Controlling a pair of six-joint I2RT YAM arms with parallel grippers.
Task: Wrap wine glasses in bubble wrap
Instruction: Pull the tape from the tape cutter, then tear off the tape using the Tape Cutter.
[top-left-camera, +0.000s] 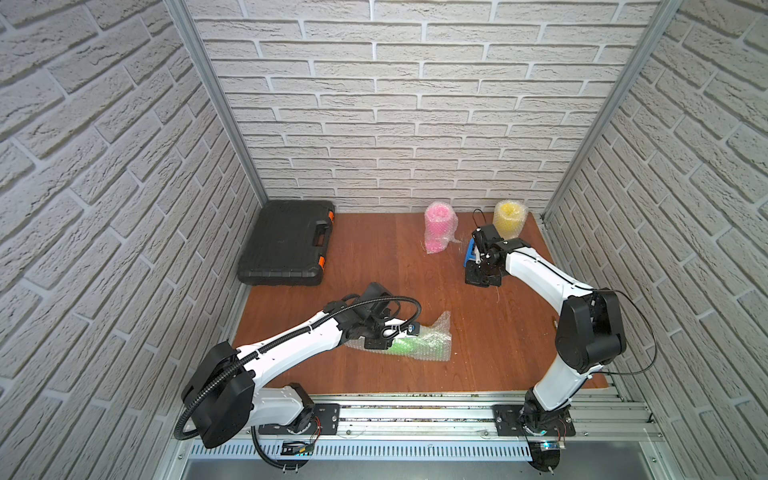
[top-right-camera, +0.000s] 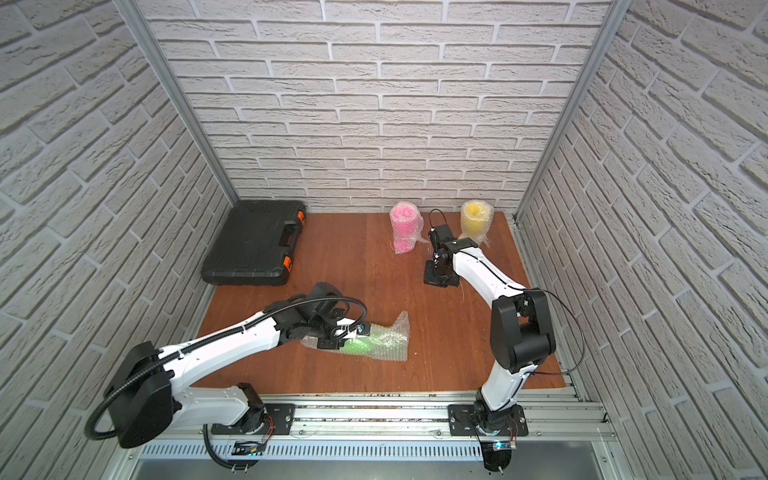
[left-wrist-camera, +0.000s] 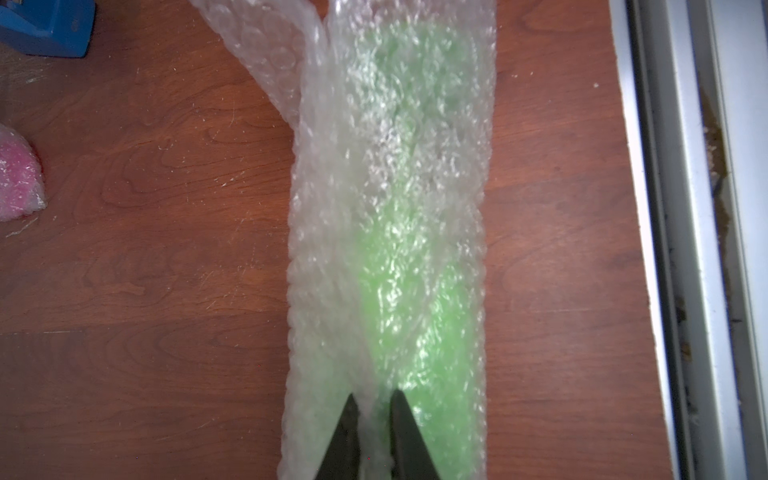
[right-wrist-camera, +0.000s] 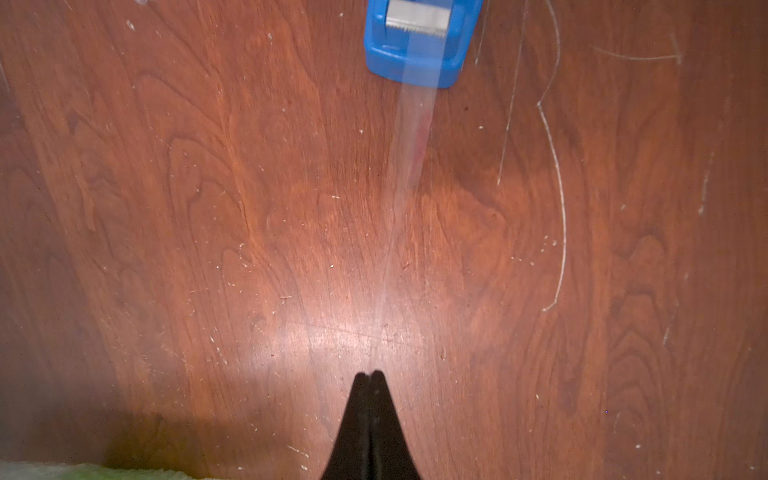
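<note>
Green goblet lies sideways on the table, toward its front, rolled in bubble wrap. Left gripper pinches a fold of that wrap. Right gripper, jaws together, nips tape drawn from the blue dispenser.

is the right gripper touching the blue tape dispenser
Apart. The right wrist view shows bare table between the right gripper and the blue tape dispenser; only a clear tape strip spans the gap.
</note>
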